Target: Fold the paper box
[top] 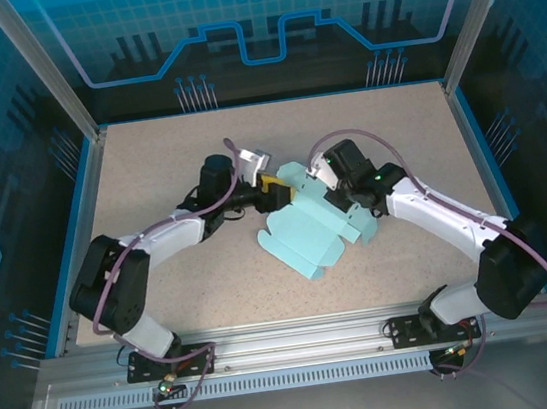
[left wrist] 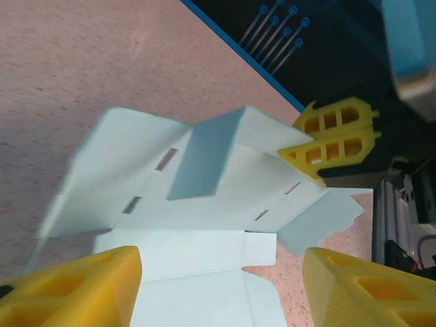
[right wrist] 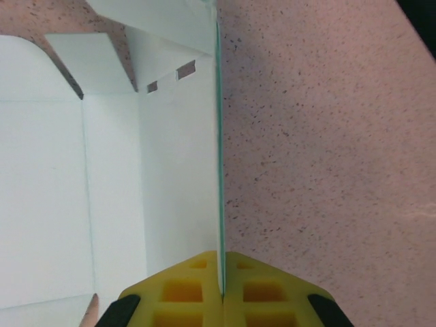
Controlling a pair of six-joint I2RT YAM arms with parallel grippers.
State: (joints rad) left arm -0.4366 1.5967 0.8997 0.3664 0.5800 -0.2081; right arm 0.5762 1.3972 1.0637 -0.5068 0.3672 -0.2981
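My right gripper (right wrist: 221, 289) has its jaws closed hard on a single raised wall of the paper box (right wrist: 102, 170). The thin card edge runs straight out from between the pads, the flat panels spread off to the jaws' left, and bare table (right wrist: 327, 136) lies to their right. That pinch sits on one layer of card, so I judge that any sideways pull could bend it off its crease, tear it at the slots, or let it slide out of the pads. My left gripper (left wrist: 221, 272) stands wide and holds nothing. The pale sheet lies between and just beyond its fingers, with one flap tilted up ahead of them. If I close here I may catch the flat panel instead of that flap and crush it. If I push forward, the light sheet may skate across the table and twist against the right-hand pinch. The right gripper's yellow fingers also sit close ahead of my left jaws, up and to their right, so a careless advance risks the two grippers knocking together.
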